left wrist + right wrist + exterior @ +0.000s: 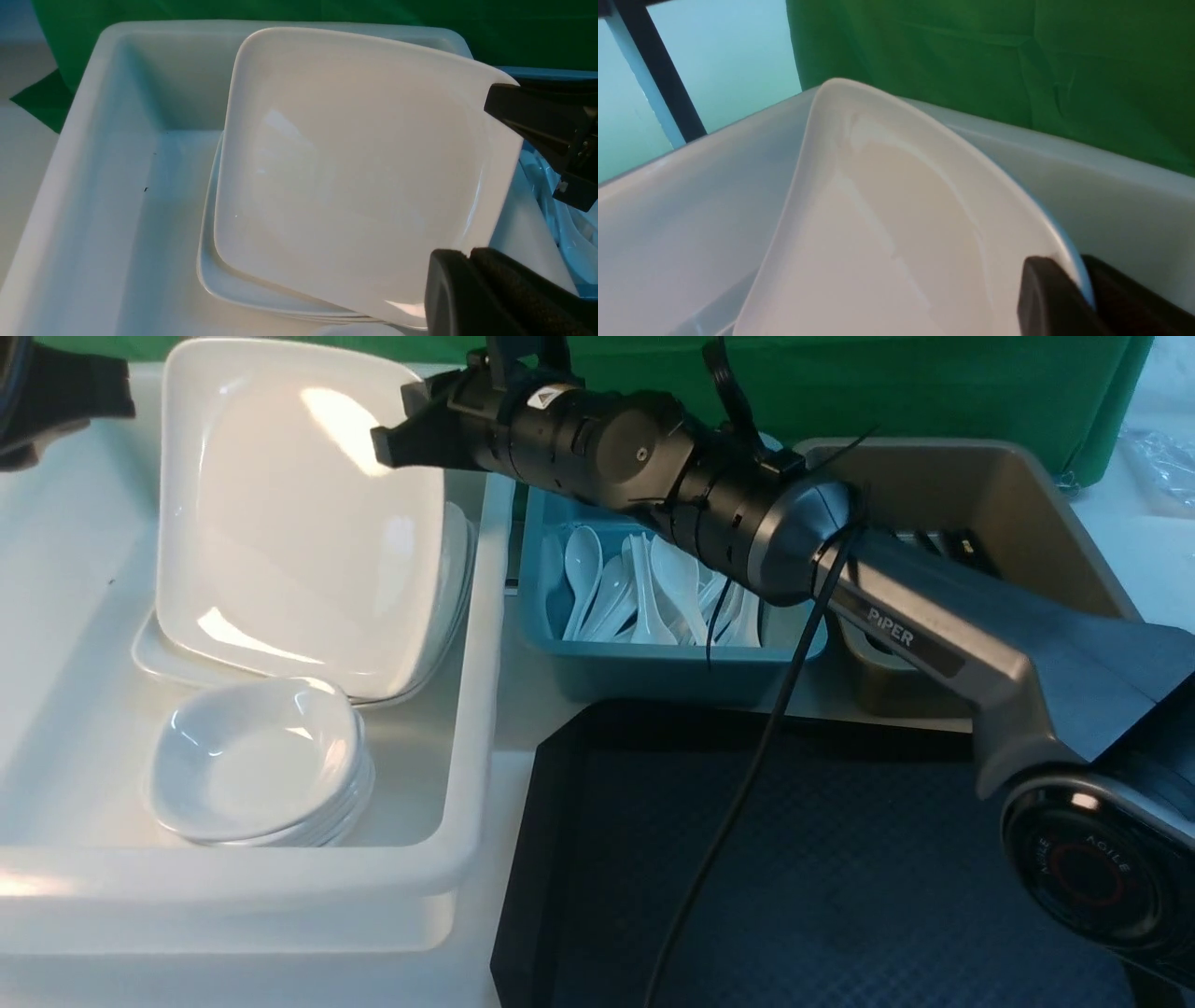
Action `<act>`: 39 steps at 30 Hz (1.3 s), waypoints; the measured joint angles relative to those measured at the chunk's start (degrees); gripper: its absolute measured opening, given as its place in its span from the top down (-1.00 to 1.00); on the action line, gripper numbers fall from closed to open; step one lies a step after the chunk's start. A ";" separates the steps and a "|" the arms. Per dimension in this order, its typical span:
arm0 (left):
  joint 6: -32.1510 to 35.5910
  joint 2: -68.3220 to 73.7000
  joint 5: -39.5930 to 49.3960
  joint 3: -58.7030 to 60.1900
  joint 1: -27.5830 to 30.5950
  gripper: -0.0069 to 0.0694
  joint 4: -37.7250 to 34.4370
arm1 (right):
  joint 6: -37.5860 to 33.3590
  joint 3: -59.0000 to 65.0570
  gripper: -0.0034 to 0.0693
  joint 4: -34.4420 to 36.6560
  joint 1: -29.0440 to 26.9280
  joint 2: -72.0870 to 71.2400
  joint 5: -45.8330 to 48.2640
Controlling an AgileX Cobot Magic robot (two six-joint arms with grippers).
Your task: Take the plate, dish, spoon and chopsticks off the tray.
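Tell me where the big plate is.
Front view, robot's left: the plate hangs tilted in the right gripper, over the stacked plates inside the white tub.

FRONT: right arm (934,607) masks most of brown tub (934,495), contents unreadable, and part of blue tub (644,667) | spoons (597,588) partly behind arm | tray (840,859) runs off bottom edge | lower plates (154,658) mostly hidden under plate (280,523) | WRISTS: left gripper (468,266), right gripper (1076,273) cut by frame edge
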 joint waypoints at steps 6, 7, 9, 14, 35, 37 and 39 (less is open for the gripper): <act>0.16 0.00 0.46 0.00 0.00 0.78 0.00 | -3.98 -0.07 0.31 0.29 0.00 0.12 -1.94; 0.16 0.00 0.58 0.00 0.00 0.78 0.00 | -4.17 -0.07 0.25 0.29 0.00 0.12 -2.18; 0.16 0.00 0.91 0.00 0.00 0.78 -0.07 | -4.60 -0.07 0.09 0.29 0.00 0.12 -2.48; 0.16 0.00 1.43 0.00 0.00 0.78 -0.64 | -4.84 -0.13 -0.06 0.29 0.00 0.14 -2.48; 3.69 0.00 2.95 0.00 0.00 0.78 -1.82 | 12.50 -0.14 0.82 -22.50 -1.40 -15.20 25.05; 7.85 0.00 2.95 0.00 0.00 0.78 -4.30 | 20.33 -0.14 0.82 -32.84 -2.22 -18.57 31.15; 14.99 0.00 2.95 0.00 0.00 0.78 -9.37 | 27.10 -0.19 0.82 -42.77 -3.18 -22.82 38.84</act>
